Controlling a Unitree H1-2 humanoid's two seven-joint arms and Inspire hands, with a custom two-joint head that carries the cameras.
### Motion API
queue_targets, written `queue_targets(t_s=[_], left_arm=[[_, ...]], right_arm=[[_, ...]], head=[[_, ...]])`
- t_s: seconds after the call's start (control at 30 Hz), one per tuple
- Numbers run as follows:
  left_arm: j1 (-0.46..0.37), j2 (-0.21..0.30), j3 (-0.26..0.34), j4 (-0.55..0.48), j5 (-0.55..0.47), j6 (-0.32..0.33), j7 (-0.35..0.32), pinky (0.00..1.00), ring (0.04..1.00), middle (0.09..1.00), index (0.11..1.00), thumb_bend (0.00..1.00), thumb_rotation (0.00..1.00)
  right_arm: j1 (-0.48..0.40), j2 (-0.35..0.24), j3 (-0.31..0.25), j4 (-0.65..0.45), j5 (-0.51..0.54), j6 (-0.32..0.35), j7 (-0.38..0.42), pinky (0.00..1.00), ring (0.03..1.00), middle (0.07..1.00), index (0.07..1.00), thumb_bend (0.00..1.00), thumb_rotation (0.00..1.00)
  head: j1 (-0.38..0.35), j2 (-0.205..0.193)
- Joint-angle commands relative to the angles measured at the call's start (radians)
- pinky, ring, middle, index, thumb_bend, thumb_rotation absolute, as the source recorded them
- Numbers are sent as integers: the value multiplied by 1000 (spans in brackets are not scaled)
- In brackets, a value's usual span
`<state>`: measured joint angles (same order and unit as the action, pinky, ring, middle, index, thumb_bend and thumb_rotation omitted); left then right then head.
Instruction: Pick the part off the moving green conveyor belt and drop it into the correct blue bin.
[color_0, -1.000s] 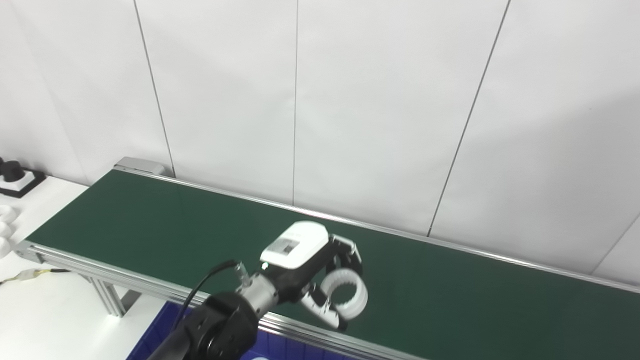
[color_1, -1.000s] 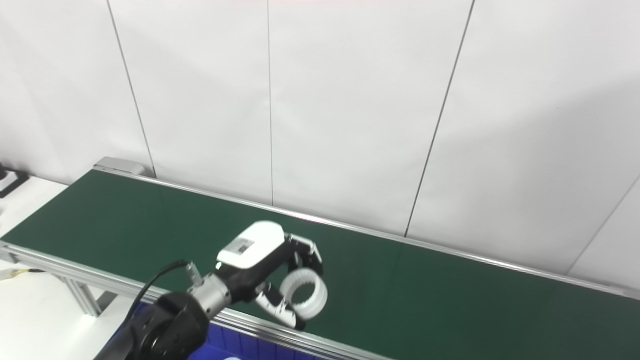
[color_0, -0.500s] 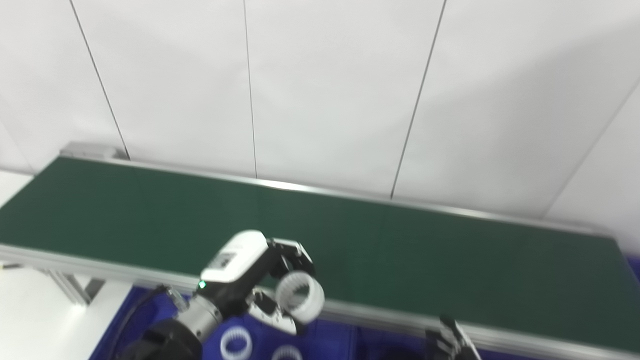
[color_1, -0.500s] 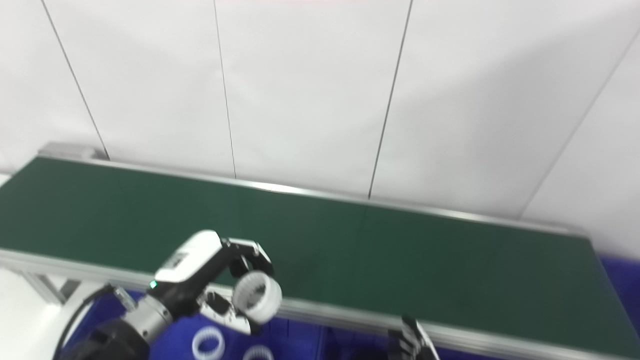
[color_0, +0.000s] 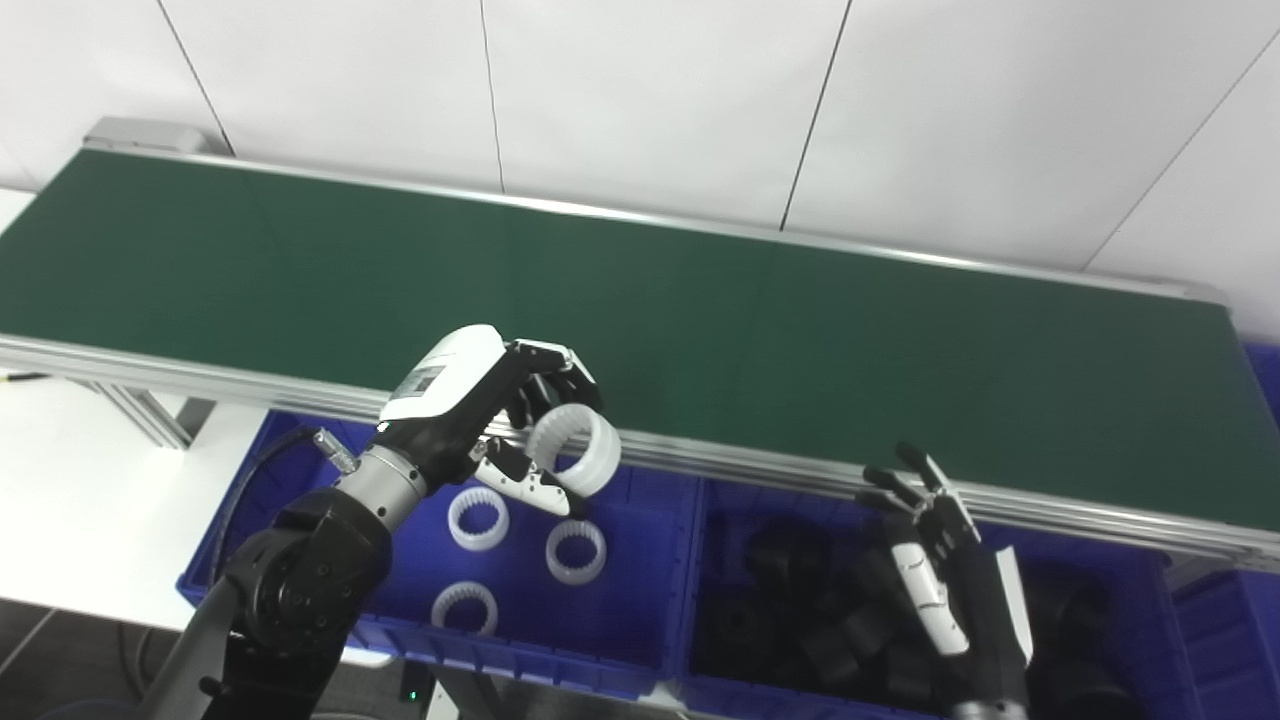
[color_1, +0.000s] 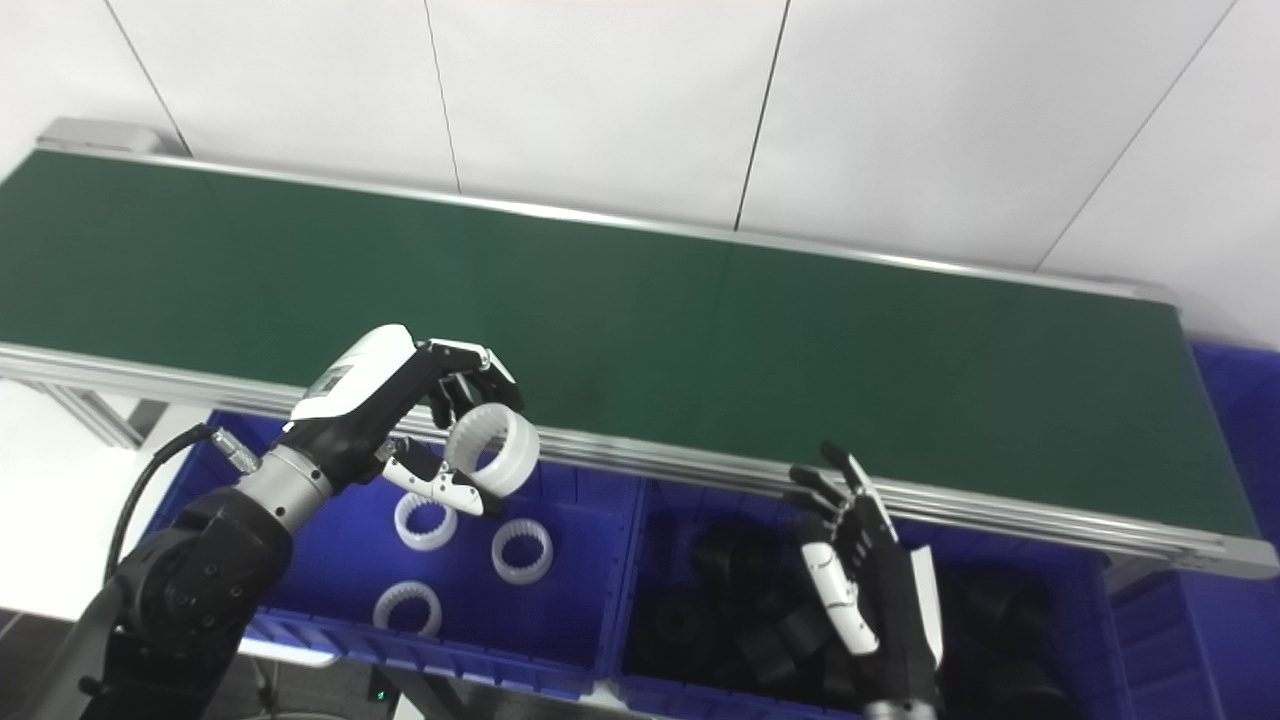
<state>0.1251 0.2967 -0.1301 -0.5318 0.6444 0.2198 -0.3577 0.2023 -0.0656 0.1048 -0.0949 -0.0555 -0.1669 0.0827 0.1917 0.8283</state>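
My left hand is shut on a white toothed ring and holds it over the near rail of the green conveyor belt, above the left blue bin. That bin holds three white rings. My right hand is open with fingers spread, held above the right blue bin, which holds black parts. The belt surface carries no part.
A white table lies at the left beside the bins. The belt's aluminium rail runs just behind both bins. Another blue bin edge shows at the far right. A white panelled wall stands behind the belt.
The camera has tilted down and right, bringing the bins and my right hand into view. My left hand has carried the ring back off the belt to above the left bin.
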Motion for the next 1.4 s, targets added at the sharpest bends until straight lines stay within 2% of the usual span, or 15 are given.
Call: queue_targets(t_s=[0.0,0.17,0.4,0.57,0.87,1.0,1.37], left_arm=[[2,9,13,3,3,7,17,360,407,474,508,503,0],[28,8,12,52,8,-25,48,369,414,476,506,503,0],[65,-12,22,167,-35,-98,147,397,432,484,500,503,0],[91,-9,15,255,-24,-145,211,358,407,493,506,502,0],[105,-7,-8,326,-8,-130,233,394,431,489,496,503,0],[102,-5,-20,337,10,-103,225,403,429,486,500,503,0],[91,-3,-35,357,61,-111,260,419,433,493,496,504,0]], right_arm=[[-11,-2,-9,-38,14,0,2,673,739,790,894,547,737],[-6,-8,-16,-46,26,-1,7,673,742,791,893,550,738],[4,-15,-18,-63,45,14,16,680,743,791,893,524,720],[5,-19,-20,-62,43,9,19,676,740,785,890,515,709],[5,-18,-21,-62,53,14,27,682,743,788,892,518,705],[7,-19,-20,-65,53,14,28,683,744,788,892,508,697],[8,-18,-23,-62,57,12,29,682,743,789,892,512,694]], head=[[3,1],[14,-4],[23,-11],[25,-12],[28,-16],[26,-19],[28,-25]])
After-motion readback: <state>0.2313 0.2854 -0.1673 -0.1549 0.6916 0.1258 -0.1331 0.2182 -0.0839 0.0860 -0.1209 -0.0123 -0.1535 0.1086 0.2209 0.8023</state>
